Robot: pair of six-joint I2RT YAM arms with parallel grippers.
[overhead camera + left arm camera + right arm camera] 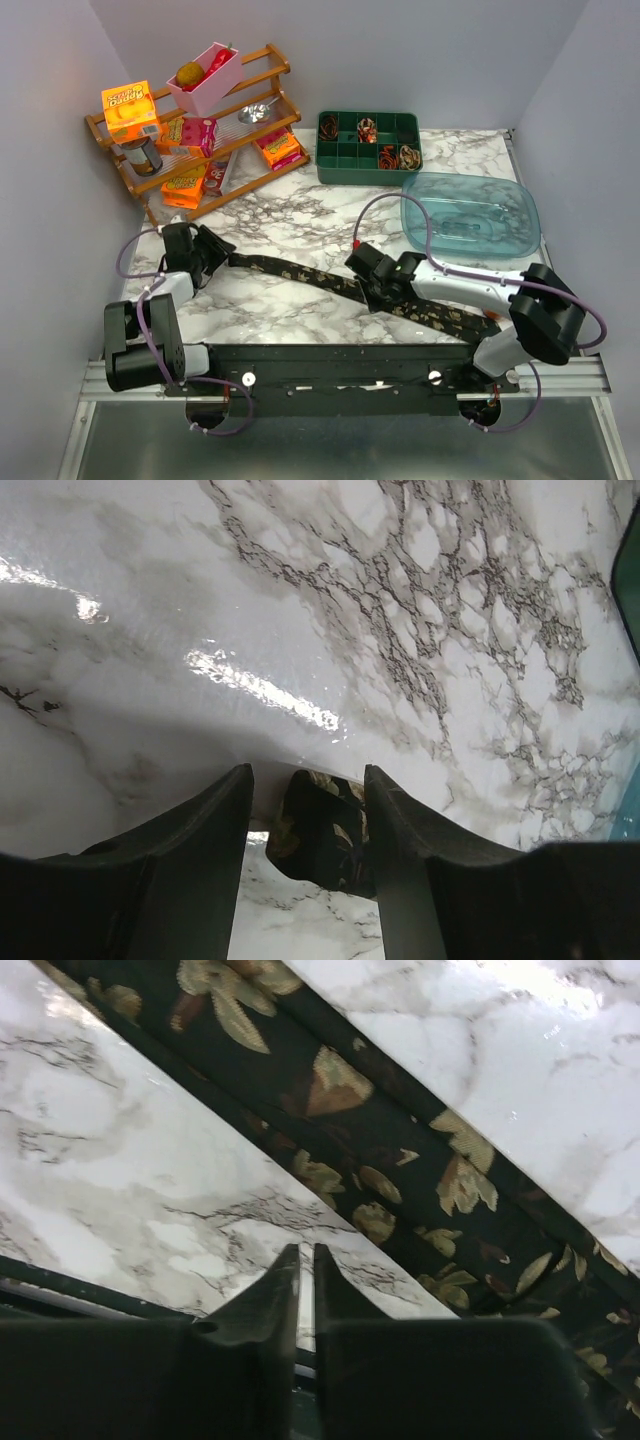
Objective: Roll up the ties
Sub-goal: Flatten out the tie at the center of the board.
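Note:
A long dark tie (300, 272) with a tan-gold leaf pattern lies flat, slanting across the marble table. My left gripper (218, 252) is at its narrow left end. In the left wrist view the gripper (307, 772) is open, with the tie's end (320, 830) lying between the fingers (395, 830), close to the right one. My right gripper (362, 283) rests at the tie's middle. In the right wrist view it (300, 1252) is shut on nothing, just beside the tie's near edge (400, 1180). Several rolled ties (388, 157) sit in a green tray (368, 172).
A clear teal lid (470, 215) lies at the right, behind the right arm. A wooden rack (200, 130) with boxes, a can and a pink bin stands at the back left. The table's front rail (340, 355) runs just below the tie.

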